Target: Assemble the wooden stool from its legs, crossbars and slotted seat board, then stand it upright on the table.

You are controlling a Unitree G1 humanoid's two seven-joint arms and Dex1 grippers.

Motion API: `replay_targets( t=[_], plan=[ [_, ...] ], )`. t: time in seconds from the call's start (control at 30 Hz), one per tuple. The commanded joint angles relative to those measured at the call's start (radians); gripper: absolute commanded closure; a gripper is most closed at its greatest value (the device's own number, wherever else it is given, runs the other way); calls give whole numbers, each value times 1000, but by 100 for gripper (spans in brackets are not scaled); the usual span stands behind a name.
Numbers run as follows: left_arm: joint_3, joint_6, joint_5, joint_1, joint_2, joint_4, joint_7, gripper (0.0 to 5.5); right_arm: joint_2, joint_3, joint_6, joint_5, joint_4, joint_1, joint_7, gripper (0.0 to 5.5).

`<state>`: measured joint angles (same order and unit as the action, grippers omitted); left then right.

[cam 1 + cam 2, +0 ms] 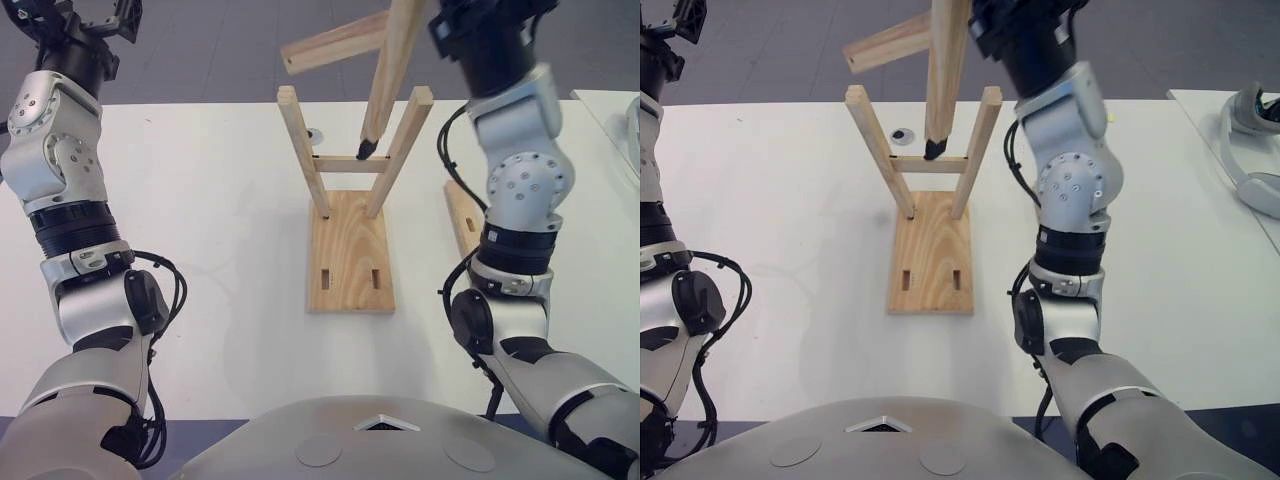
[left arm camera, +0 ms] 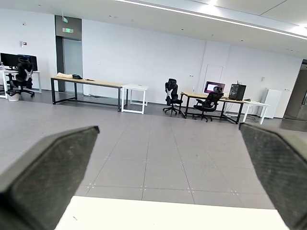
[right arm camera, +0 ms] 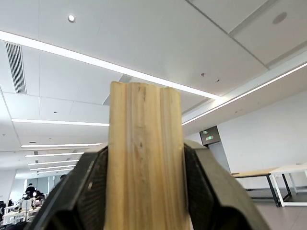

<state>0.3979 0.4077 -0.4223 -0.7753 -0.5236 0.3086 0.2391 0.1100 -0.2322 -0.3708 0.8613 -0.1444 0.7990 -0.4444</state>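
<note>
Right gripper (image 3: pixel 146 189) is clamped shut on a wooden leg (image 1: pixel 385 80), with one finger pressed against each side of it (best seen in the right wrist view). The leg is held up high over the far part of the bench (image 1: pixel 200 230) and tilted a bit. Its black-tipped lower end is pointed down at the crossbar (image 1: pixel 350 163). Whether the tip actually touches the crossbar can't be told from here. A second wooden bar (image 1: pixel 330 42) is stuck onto the held leg higher up and juts off toward the robot's left, also in the air.

Left gripper (image 2: pixel 163 177) is raised at the far left, well away from the wood. Its fingers (image 2: pixel 48 177) are spread wide with nothing between them.

Below the held leg, the seat board (image 1: pixel 350 255) is laid flat in the middle of the bench. Two standing legs (image 1: pixel 303 150) are planted in its far end, splayed slightly outward and joined by that crossbar. Two open slots (image 1: pixel 325 277) can be seen at the near end of the board.

Another loose wooden piece (image 1: pixel 460 215) is lying on the bench just right of the board, partly hidden by the right arm. A small dark round thing (image 1: pixel 903 133) is sat on the bench behind the standing legs.
</note>
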Motion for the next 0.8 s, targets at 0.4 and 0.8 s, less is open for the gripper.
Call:
replay_targets(
  t=[0.4,0.8],
  plan=[
    [4,12,-6,83,18,-60,6,10,182,97,-104,6,-232,-288,-169,346],
    [-66,127,-249,141,152,-339,147,10,-97,-139,52,452,-80,-81,156,346]
  ],
)
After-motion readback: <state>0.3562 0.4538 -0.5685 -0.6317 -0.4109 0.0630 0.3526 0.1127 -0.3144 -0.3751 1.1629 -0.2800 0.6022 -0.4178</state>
